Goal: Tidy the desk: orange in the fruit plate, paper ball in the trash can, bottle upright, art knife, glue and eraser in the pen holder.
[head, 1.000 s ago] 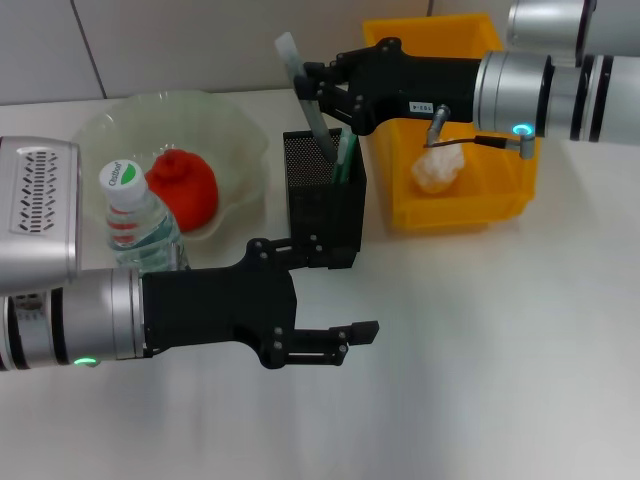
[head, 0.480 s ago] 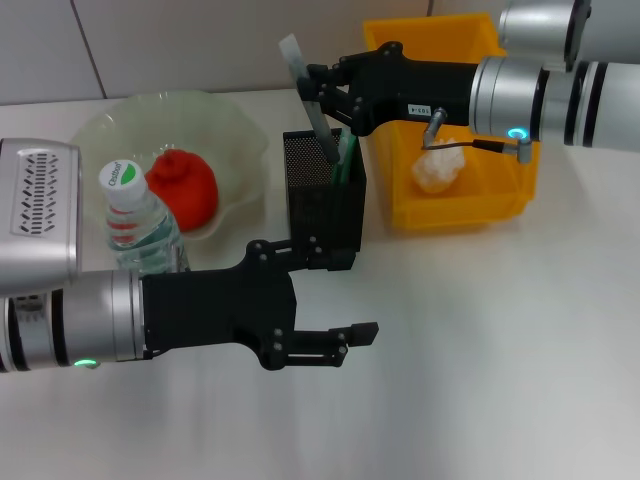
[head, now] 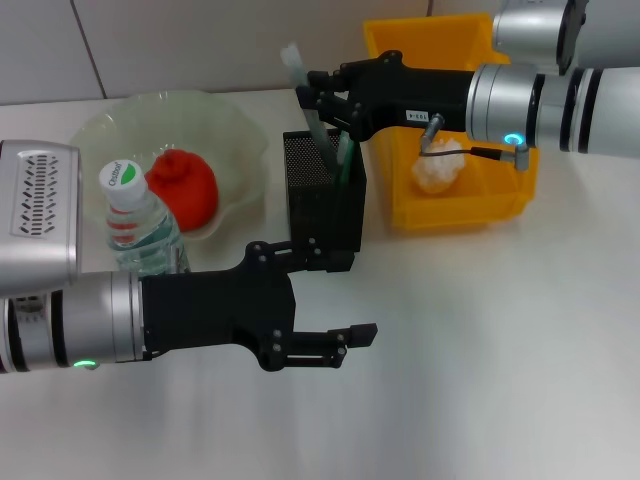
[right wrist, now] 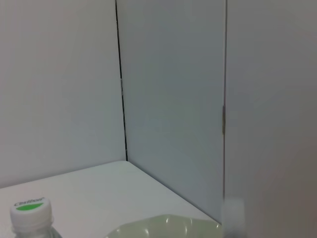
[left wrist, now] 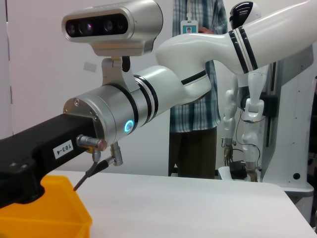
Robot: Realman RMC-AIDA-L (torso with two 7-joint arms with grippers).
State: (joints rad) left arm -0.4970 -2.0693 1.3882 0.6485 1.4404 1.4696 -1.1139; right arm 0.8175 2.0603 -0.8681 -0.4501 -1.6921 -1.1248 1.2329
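Black mesh, the pen holder [head: 325, 205] stands mid-desk and serves as the landmark. Nearest the robot, in front of the pen holder, the left gripper [head: 340, 344] hangs well above bare desk [head: 480, 340], forearm level, its fingers wide apart and holding nothing; it looks parked.

Just left of the pen holder the bottle [head: 140, 225] stands upright, green-labelled cap up, so that step reads as done. Behind it, the orange [head: 183, 186] lies in the pale green fruit plate [head: 235, 135], also done. To the right of the pen holder the paper ball [head: 438, 166] sits inside the yellow bin [head: 500, 205] that serves as the trash can.

Inside the pen holder a green-topped stick already stands; whether it is the glue I cannot tell. Directly above the pen holder's back edge, the right gripper [head: 312, 96] reaches in from the right, arm nearly level, closed on a pale slim tool, probably the art knife [head: 300, 85], whose lower end dips into the holder's mouth. Releasing it appears to be the step in hand. No eraser shows anywhere, so its state is uncertain.
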